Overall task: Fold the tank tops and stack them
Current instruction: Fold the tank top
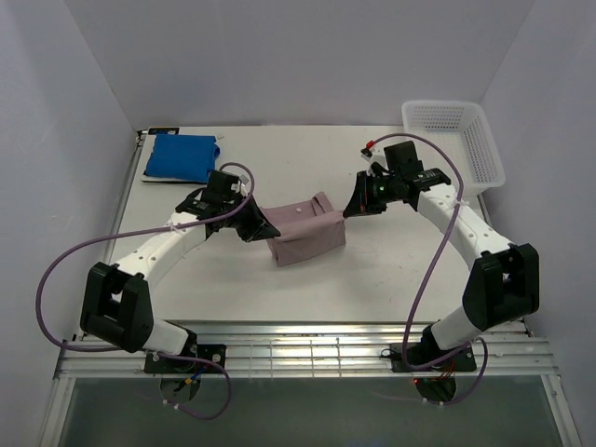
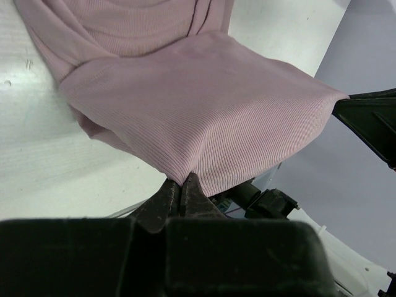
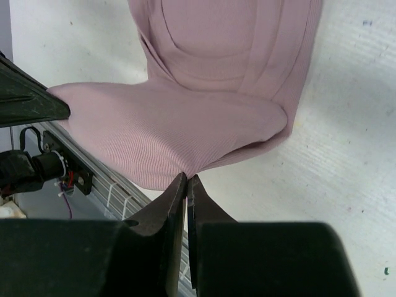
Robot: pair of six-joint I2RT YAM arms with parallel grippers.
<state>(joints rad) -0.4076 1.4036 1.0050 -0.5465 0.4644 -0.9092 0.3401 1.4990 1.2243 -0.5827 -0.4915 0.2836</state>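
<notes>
The pink-mauve tank top (image 1: 305, 231) lies mid-table, partly folded, with its upper layer lifted and stretched between both grippers. My left gripper (image 1: 262, 226) is shut on its left corner; the left wrist view shows the ribbed cloth (image 2: 204, 105) pinched at the closed tips (image 2: 181, 184). My right gripper (image 1: 350, 209) is shut on the right corner; the right wrist view shows the cloth (image 3: 185, 130) caught in the closed tips (image 3: 187, 179). The blue tank top (image 1: 181, 156) lies folded at the far left corner. The striped top is out of view.
A white lattice basket (image 1: 454, 140) stands at the far right of the table. A metal rail (image 1: 307, 349) runs along the near edge by the arm bases. White walls close in the table on three sides.
</notes>
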